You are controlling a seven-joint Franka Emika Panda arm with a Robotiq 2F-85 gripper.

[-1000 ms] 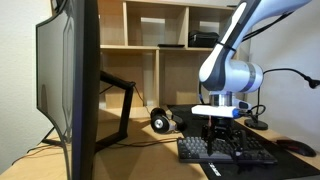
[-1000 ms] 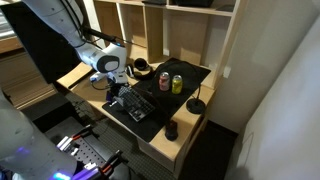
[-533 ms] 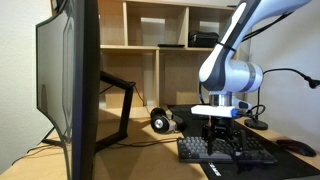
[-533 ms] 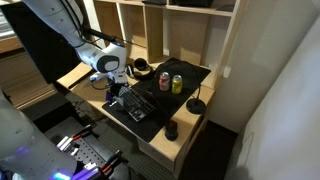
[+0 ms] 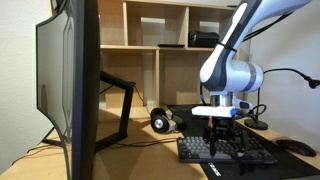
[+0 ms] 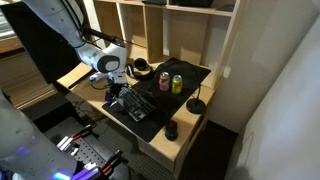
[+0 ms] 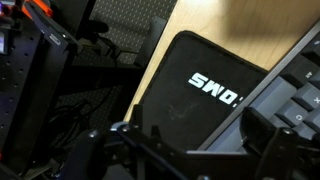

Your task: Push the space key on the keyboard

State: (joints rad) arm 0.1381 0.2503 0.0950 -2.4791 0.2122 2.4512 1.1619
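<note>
Dark grey-black rectangular keyboard at the front of the light wooden worktop, end effector right above it.
Both exterior views: the white robot arm reaches down and the end effector sits low over the keyboard; whether it touches the keys can't be told. In the wrist view the fingers stand spread and released, holding nothing, with a black mat with white lettering between them and the keyboard at the right edge. Two drink cans, one red and one yellow-green, stand on a flat dark desk mat just behind the keyboard. A big dark monitor fills the left side, and black headphones lie near the keyboard.
</note>
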